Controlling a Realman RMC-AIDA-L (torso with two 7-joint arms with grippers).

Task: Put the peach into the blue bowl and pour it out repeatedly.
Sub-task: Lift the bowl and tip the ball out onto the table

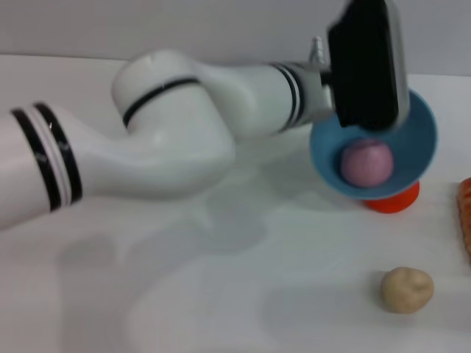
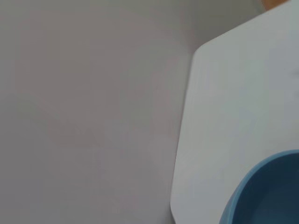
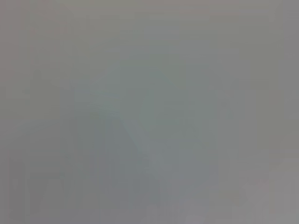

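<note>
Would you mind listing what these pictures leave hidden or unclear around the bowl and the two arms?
- Left gripper: in the head view its black body hides the fingers and their hold on the blue bowl.
- Peach: absent from the left wrist view, where the edge cuts off the bowl.
- Orange-red fruit: mostly hidden behind the bowl in the head view.
- Orange thing: cut off by the head view's right edge.
- Right gripper: not visible; the right wrist view is a featureless grey.

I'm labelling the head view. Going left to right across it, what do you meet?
Left arm → left pincer holding the tilted blue bowl with the peach inside → potato → orange item at the right edge.
</note>
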